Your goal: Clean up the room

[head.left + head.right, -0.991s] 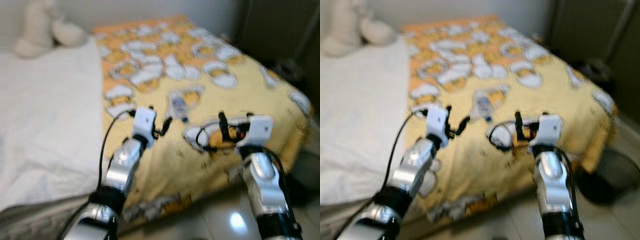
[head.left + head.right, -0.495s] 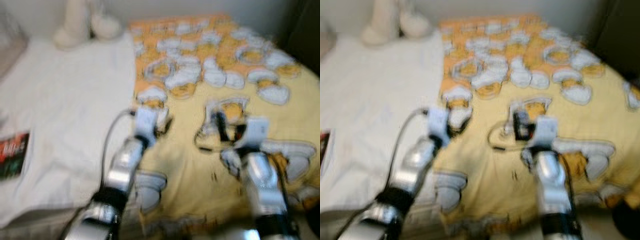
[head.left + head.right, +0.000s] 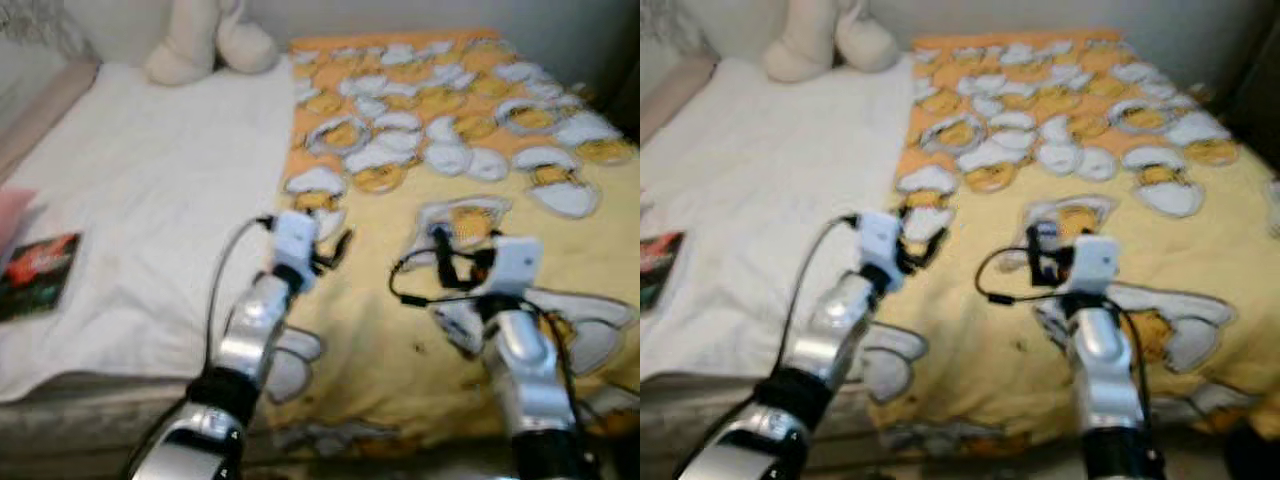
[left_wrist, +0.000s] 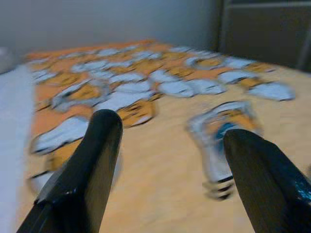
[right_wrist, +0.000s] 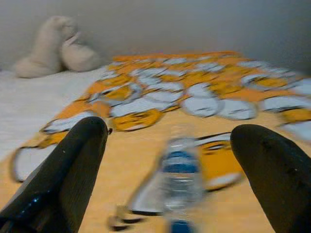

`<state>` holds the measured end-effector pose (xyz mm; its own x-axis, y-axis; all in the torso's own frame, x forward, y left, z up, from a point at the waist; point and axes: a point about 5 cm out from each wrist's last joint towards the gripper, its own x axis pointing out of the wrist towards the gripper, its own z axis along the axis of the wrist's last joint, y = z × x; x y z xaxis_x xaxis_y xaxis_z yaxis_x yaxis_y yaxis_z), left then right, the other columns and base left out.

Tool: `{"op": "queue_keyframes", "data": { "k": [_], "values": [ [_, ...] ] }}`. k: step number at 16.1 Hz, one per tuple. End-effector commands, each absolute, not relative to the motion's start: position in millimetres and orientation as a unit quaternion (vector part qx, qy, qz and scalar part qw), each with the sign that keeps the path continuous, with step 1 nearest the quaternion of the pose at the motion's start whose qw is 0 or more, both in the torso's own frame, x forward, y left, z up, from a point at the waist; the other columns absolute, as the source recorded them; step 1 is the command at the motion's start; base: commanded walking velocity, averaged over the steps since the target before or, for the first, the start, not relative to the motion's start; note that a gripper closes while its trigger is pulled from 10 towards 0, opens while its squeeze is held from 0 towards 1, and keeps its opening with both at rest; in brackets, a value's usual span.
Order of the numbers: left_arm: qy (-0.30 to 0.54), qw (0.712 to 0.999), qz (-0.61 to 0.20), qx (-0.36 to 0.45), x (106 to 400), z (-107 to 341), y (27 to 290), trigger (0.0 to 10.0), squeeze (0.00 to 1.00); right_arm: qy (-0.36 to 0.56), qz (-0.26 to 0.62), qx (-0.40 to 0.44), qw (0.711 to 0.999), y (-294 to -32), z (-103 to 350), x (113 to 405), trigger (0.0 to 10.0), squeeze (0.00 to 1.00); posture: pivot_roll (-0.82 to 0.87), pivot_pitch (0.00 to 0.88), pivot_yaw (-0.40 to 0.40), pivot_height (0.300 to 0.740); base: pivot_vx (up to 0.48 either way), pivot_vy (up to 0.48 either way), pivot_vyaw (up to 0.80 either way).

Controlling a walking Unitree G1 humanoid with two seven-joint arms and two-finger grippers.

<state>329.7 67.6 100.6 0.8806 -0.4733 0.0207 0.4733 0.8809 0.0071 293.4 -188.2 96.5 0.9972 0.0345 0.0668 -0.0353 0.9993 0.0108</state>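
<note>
A clear plastic bottle [image 5: 179, 175] with a blue label lies on the yellow blanket [image 3: 380, 310] printed with egg figures. My right gripper [image 5: 172, 128] is open and hovers low over the blanket, and the bottle lies just ahead between its fingers, untouched. In the left eye view that gripper [image 3: 460, 262] sits over the blanket's middle. My left gripper [image 3: 332, 250] is open too and holds nothing, near the blanket's left border. In its wrist view the bottle [image 4: 224, 138] lies off to one side near one finger [image 4: 257, 170].
A white sheet [image 3: 150, 180] covers the bed's left half. A cream plush toy [image 3: 210, 40] sits at the head of the bed. A dark book [image 3: 40, 272] lies near the bed's front left edge. Dark furniture [image 4: 265, 29] stands beyond the blanket.
The whole picture has swung, so the camera has turned left; the book has come into view. Both arms stay stretched over the blanket with open fingers.
</note>
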Motion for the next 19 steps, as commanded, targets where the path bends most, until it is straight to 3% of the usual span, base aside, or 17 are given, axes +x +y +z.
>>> {"op": "queue_keyframes", "data": {
  "k": [1,7,13,16,19],
  "values": [
    [-0.011,0.972,-0.234,0.011,332.5,101.4,77.3,10.0,0.0,-0.037,0.024,0.015,0.999,-181.9,98.6,294.0,10.0,0.0,-0.2,0.0,0.087,0.74,0.0,-0.428,0.0],
    [-0.008,0.97,-0.244,0.01,331.6,100.3,73.2,10.0,0.0,-0.036,0.016,0.009,0.999,-185.5,96.8,286.1,10.0,0.0,-0.22,0.0,0.1,0.74,0.212,-0.406,0.0],
    [-0.004,0.981,-0.192,0.01,349.9,110.5,78.7,10.0,0.0,-0.034,0.014,0.014,0.999,-183.6,95.6,280.2,10.0,0.0,-0.24,0.0,0.108,0.74,0.306,-0.366,0.0],
    [0.015,0.984,-0.178,0.002,360.4,116.1,75.8,10.0,0.0,-0.032,0.013,0.01,0.999,-185.6,95.3,275.6,10.0,0.0,-0.25,0.0,0.104,0.74,0.0,0.0,0.0],
    [0.045,0.987,-0.145,-0.056,369.5,120.3,69.8,10.0,0.0,-0.029,0.01,0.005,1.0,-187.8,94.3,268.4,10.0,0.0,-0.27,0.0,0.107,0.74,0.449,0.0,0.0]
  ]
}}
